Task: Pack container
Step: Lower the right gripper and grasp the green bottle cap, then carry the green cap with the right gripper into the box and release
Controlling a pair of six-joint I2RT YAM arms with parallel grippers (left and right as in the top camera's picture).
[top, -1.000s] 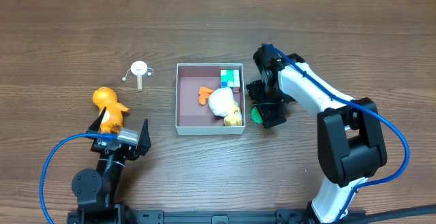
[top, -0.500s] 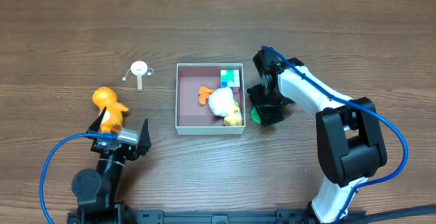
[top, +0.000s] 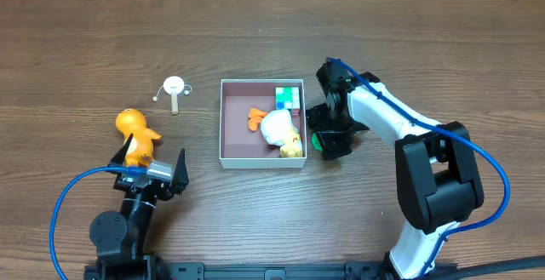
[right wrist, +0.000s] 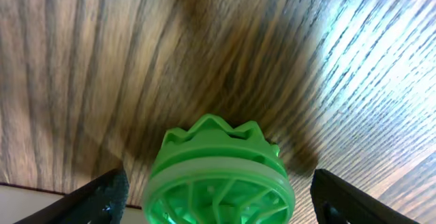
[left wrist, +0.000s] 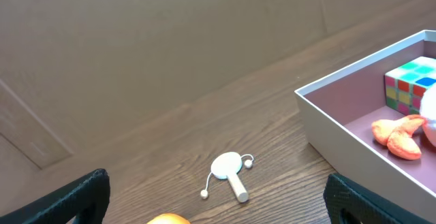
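Mid-table: container (top: 240,140), cube (top: 289,97) and white duck (top: 279,128) inside. R gripper (top: 328,141) is at its 4 o'clock, just outside the wall, fingers spread wide either side of the green toy (top: 318,142), no pinch yet. Looks like the grab step. Next move: close, lift over the wall, drop in the bare 7 o'clock corner. L gripper (top: 149,162) at 8 o'clock, spread, empty. Overhead half-hides the toy; R wrist cam shows gaps both sides.

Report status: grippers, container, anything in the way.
Left gripper open, idle. Right gripper open, straddling green toy beside container. Container partly packed. No obstacle seen.
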